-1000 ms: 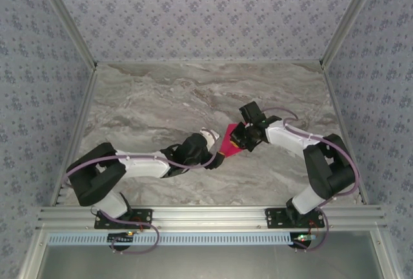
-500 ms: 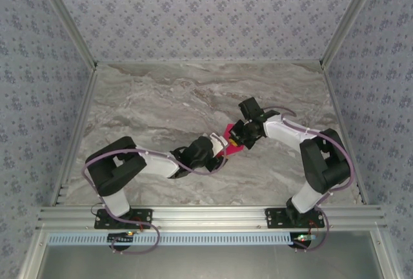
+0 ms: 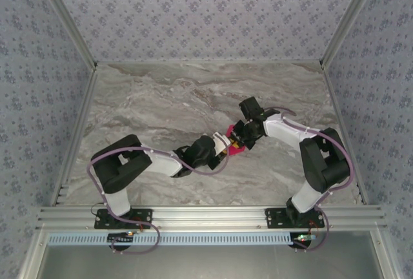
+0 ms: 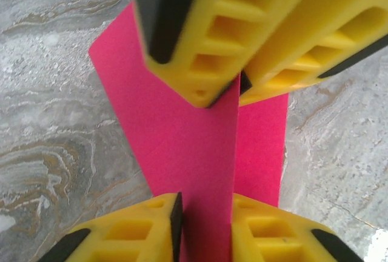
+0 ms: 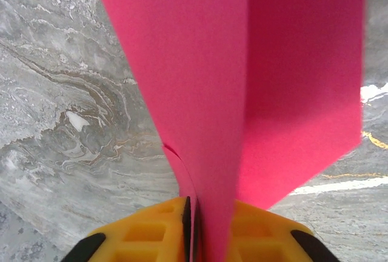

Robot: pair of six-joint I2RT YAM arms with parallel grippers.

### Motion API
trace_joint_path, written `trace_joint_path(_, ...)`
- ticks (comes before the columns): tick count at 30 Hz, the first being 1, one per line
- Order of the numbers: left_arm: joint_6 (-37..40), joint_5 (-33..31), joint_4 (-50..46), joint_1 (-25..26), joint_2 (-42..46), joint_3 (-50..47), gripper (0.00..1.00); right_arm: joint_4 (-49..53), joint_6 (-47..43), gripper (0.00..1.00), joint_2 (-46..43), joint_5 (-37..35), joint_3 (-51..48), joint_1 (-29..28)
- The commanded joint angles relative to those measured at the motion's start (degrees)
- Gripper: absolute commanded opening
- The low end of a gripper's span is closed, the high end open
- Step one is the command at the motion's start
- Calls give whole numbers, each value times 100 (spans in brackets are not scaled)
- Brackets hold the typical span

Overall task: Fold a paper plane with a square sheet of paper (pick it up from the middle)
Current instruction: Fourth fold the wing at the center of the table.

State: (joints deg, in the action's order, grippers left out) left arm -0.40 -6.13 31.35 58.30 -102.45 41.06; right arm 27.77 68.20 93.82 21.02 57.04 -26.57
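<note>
Right gripper [image 5: 209,206]: the jaws are pinching almost together on the raised middle fold of the paper [image 5: 200,92]. The pink sheet is running straight out from between the pads, one flap falling away on each side.

Left gripper [image 4: 206,206]: the jaws are standing narrow on either side of the same ridge, and paper is filling the gap between them. I cannot tell whether the pads are actually pressing on it. In this view the right gripper's yellow fingers [image 4: 200,62] are showing at the far end of the ridge, tips together on the crease.

Overhead: both arms are meeting near the middle of the grey marbled table [image 3: 161,104], tip to tip, with bits of pink peeking out between and under them. The paper is sitting tented there. How much of its lower edge is touching the table I cannot tell.

Handling, my judgement:
- The paper is looking very light, thin and limp, so the free flaps are likely to droop or flutter with any quick move.
- It is fragile in that stray creases will stay and a hard tug between two grips could tear it.
- Smooth paper may slide out of a loose pinch.
- The best hold is looking like the centre crease itself, where the doubled layers are stiffest, rather than a single flap or corner.
</note>
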Motion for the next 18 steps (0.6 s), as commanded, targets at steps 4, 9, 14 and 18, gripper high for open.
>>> trace_joint_path(4,-12,-6,306,40,-47,26,18,338,-139,23,-10,147,201,149)
trace_joint_path(9,4,112,310,41,-29,-9,18,326,-180,22,22,277,202,229)
trace_joint_path(14,13,218,210,41,-38,45,21,301,-194,15,74,345,194,233)
trace_joint_path(18,-54,411,182,41,-29,141,27,274,-211,12,143,427,177,214)
